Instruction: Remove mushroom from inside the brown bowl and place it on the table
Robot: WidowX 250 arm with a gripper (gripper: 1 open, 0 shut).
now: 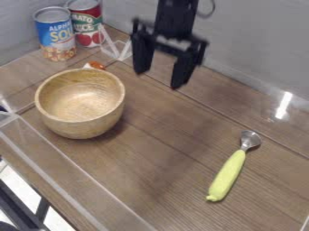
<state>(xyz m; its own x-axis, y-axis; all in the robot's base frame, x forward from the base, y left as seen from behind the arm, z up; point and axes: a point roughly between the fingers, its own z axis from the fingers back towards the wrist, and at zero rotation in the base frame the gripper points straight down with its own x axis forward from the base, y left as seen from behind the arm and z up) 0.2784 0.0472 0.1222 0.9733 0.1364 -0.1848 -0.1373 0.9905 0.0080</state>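
Observation:
The brown bowl (81,102) stands on the table (182,135) at the left, and its inside looks empty. A small orange-brown and pale lump, the mushroom (93,65), lies on the table just behind the bowl's far rim. My gripper (163,65) hangs above the table behind and to the right of the bowl. Its two dark fingers are spread apart with nothing between them. It is apart from both the bowl and the mushroom.
Two labelled soup cans (54,32) (86,22) stand at the back left corner. A yellow-handled spoon (232,169) lies at the front right. A clear plastic piece (117,45) sits behind the mushroom. Clear plastic edging (72,194) runs along the table's front edge.

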